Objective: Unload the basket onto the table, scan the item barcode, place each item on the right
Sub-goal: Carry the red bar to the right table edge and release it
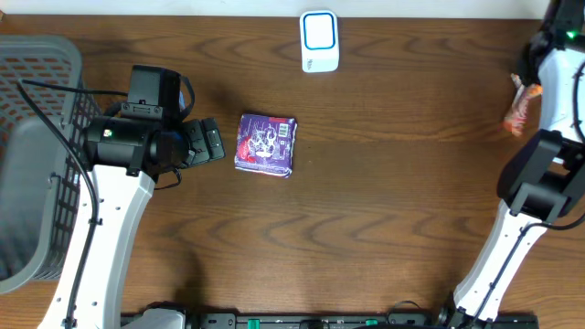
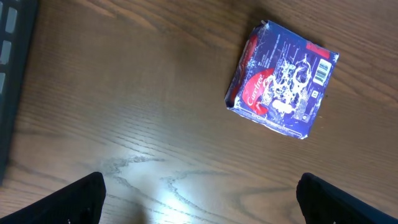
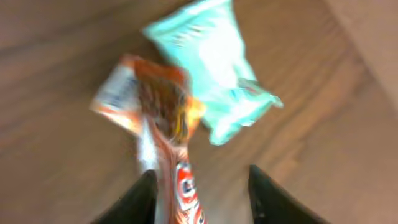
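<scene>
Dark wood-grain worktop (image 1: 384,210) seen from above, with a grey mesh basket (image 1: 41,100) at its left edge and a small white scanner (image 1: 319,41) with a blue-rimmed face standing at the far edge. A purple packet (image 1: 266,143) lies flat near the middle of the worktop, its printed side up, with a white barcode patch near one corner. The left gripper (image 1: 218,142) points at the packet from just beside it and does not touch it. Its jaws stand wide apart with nothing between them, and in the left wrist view the packet lies ahead of them, off toward one side.

At the far right, the right gripper (image 3: 202,186) hangs over an orange packet (image 3: 168,124) and a teal packet (image 3: 214,65). This view is blurred. The jaws are apart; the orange packet's lower end runs between them, close to one finger (image 3: 134,202), with a gap to the other.
</scene>
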Motion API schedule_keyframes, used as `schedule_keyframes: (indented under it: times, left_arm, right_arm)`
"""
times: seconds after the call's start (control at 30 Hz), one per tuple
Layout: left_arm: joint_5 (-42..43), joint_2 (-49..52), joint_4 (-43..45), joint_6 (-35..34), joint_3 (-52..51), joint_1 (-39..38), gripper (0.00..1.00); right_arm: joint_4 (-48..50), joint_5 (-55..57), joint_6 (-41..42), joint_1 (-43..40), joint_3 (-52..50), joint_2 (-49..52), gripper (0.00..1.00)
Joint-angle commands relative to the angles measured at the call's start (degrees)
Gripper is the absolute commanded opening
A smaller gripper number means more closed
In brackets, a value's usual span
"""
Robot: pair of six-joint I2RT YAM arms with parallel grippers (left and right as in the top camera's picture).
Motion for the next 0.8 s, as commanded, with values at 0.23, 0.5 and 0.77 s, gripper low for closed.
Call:
schedule_keyframes:
  times: [0.23, 0.5, 0.77]
  left_arm:
    - [-0.5, 0.1, -0.2, 0.1, 0.3, 0.2, 0.98]
    - [-0.5, 0.1, -0.2, 0.1, 0.3, 0.2, 0.98]
    - [-0.5, 0.1, -0.2, 0.1, 0.3, 0.2, 0.98]
  right_arm:
    - [-4.4, -5.7, 0.0, 3.1, 0.6, -12.3, 0.81]
    - [-10.6, -55.6, 0.0, 11.2, 0.6, -20.5, 0.83]
    - [-21.1, -59.0, -8.4, 28.4, 0.6, -18.0, 0.98]
